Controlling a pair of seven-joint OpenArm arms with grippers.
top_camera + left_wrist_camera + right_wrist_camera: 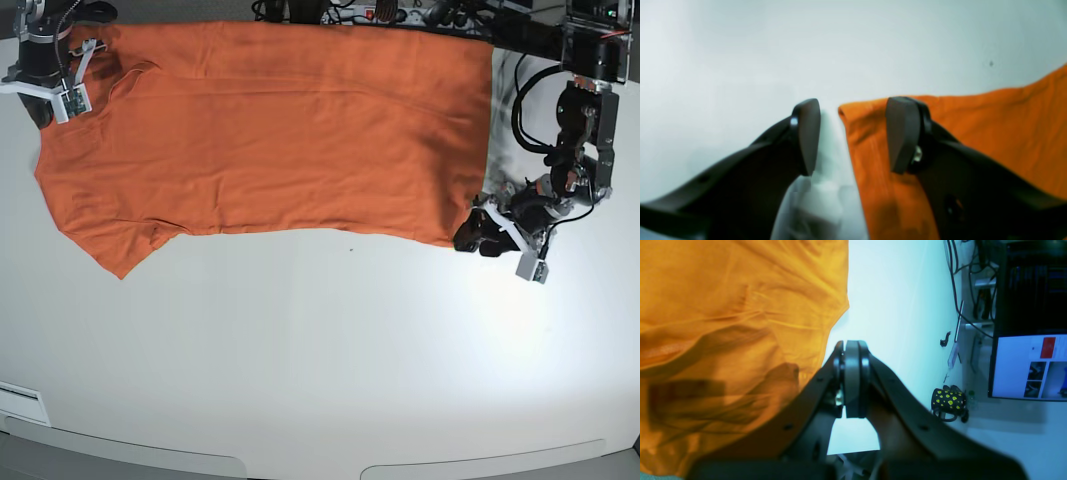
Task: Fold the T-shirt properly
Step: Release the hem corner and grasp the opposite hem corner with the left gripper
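The orange T-shirt (280,130) lies spread flat across the far part of the white table (330,350), one sleeve at the near left. My left gripper (467,240) is open at the shirt's near right corner. In the left wrist view the gripper (853,133) straddles the shirt's edge (990,133), one finger over fabric and one over bare table. My right gripper (40,108) is at the shirt's far left edge. In the right wrist view it (851,376) is shut with the pads pressed together, the shirt (723,306) lies beside it, and no fabric shows between the pads.
Cables (380,12) run along the table's far edge. In the right wrist view a black mug with yellow-green dots (948,401) and a lit monitor (1030,366) stand beyond the table. White bare table surface reaches to the near edge (300,465).
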